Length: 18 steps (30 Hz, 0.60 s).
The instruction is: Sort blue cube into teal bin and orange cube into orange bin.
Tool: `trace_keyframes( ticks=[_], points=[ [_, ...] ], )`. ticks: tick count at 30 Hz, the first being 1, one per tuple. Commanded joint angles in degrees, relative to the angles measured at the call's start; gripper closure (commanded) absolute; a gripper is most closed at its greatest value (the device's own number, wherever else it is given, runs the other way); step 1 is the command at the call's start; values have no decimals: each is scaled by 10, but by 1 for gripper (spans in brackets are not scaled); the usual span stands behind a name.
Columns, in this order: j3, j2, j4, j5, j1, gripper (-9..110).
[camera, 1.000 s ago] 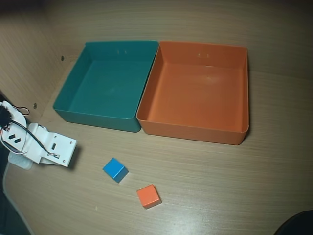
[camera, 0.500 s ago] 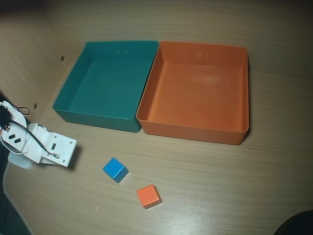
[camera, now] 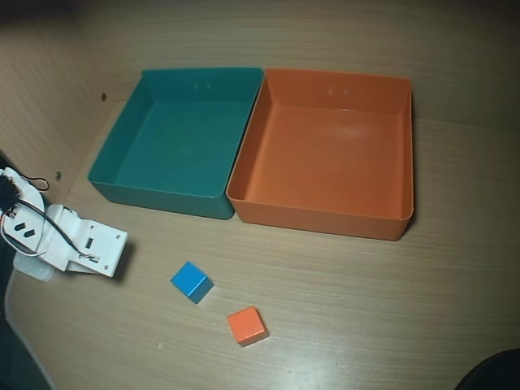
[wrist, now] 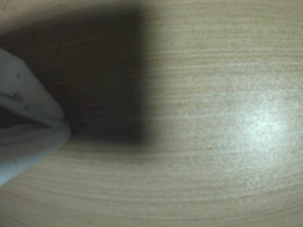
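Observation:
In the overhead view the blue cube (camera: pixel 192 282) lies on the wooden table in front of the teal bin (camera: pixel 122 146). The orange cube (camera: pixel 247 326) lies a little to its lower right. Beside the teal bin, touching its right wall, stands the orange bin (camera: pixel 406 162); both bins hold nothing. The arm's white wrist housing (camera: pixel 88 248) rests low at the left edge, about a cube's width left of the blue cube. In the wrist view my gripper (wrist: pixel 65 126) enters from the left, its two white fingers meeting at the tips, shut on nothing, over bare wood.
A dark round shape (camera: pixel 491 372) cuts into the lower right corner of the overhead view. A raised wooden side panel (camera: pixel 41 97) runs behind the arm at the left. Black wires (camera: pixel 32 231) loop over the arm's body.

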Motion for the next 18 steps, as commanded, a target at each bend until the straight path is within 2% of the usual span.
trace_keyframes(
  ticks=[1,18],
  points=[
    [36,3,13,4,-2,107],
    [35,1,13,4,1,107]
  ],
)
